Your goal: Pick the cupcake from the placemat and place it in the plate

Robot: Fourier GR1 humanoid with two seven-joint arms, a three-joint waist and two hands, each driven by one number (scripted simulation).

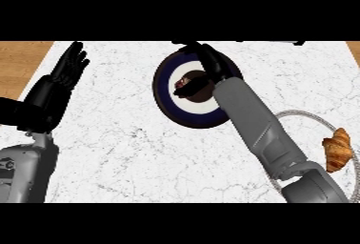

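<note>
A round plate (166, 97) with a dark blue rim, a white ring and a dark centre lies at the middle back of the marble counter. My right hand (213, 62) reaches over it from the lower right. It is open, with the fingers clear and the thumb over the cupcake (185, 85), a dark brown cake with pinkish topping, which sits over the plate's centre. The hand hides most of the cupcake, so I cannot tell whether it touches the plate. My left hand (69, 66) stands open with fingers up at the far left, resting.
A round pale placemat (304, 114) with a grey border lies at the right, partly under my right forearm. A croissant (337, 150) lies on it near the right edge. Wooden flooring (21, 62) shows past the counter's left edge.
</note>
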